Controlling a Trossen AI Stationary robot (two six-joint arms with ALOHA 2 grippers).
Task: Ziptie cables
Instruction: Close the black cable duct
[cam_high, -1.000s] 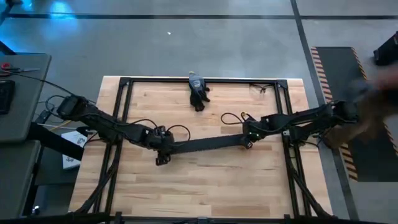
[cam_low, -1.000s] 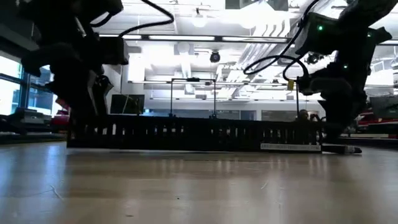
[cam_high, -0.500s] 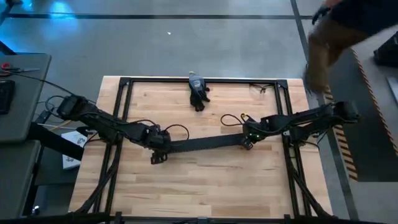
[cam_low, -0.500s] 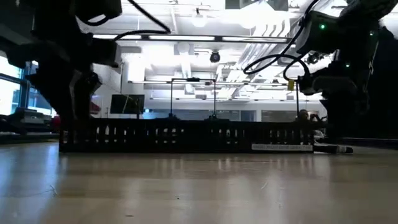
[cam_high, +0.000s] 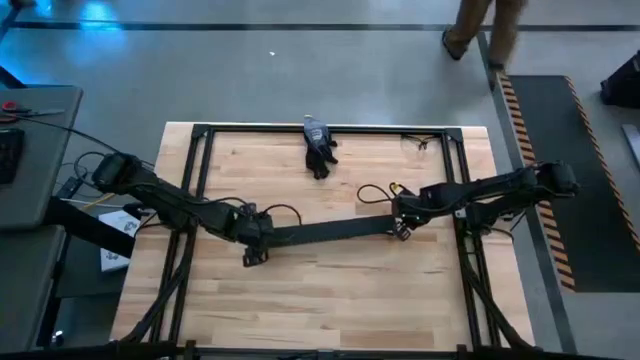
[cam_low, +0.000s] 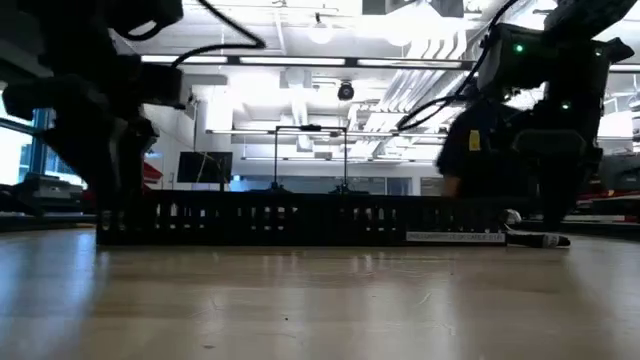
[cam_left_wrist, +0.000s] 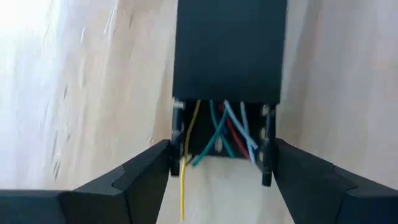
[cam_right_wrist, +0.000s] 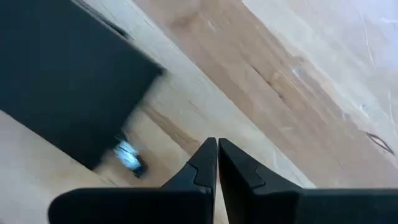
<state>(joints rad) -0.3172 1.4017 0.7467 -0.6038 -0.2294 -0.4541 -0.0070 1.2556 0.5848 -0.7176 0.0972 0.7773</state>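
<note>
Currently, the left gripper (cam_high: 252, 240) sits at the left end of the long black duct (cam_high: 330, 229), which lies across the middle of the bench (cam_high: 330, 300). In the left wrist view, the gripper's two dark fingers (cam_left_wrist: 134, 180) stand spread, one on each side of the duct's open end, close beside it; contact with its walls cannot be confirmed. The gripper is open.

The cables (cam_left_wrist: 219, 134) emerge from that open end, directly between the left gripper's fingers. Visible strands are yellow, teal, red and pale blue. The yellow strand hangs out farthest toward the gripper. The rest of the bundle is hidden inside the duct under its flat black lid.

In the low view, the duct (cam_low: 300, 218) stands as a long comb-edged wall across the bench, with one arm at each end.

Beyond the duct, away from both grippers, a dark glove-like object (cam_high: 318, 150) lies near the far edge of the bench; its exact nature cannot be determined.

The right gripper (cam_high: 402, 226) is at the right end of the duct. In the right wrist view, its fingers (cam_right_wrist: 202, 168) are pressed together with nothing between them, just beside the corner of the black duct end (cam_right_wrist: 68, 93). The gripper is closed.

A person (cam_high: 485, 25) stands on the floor beyond the bench's far right corner.
</note>
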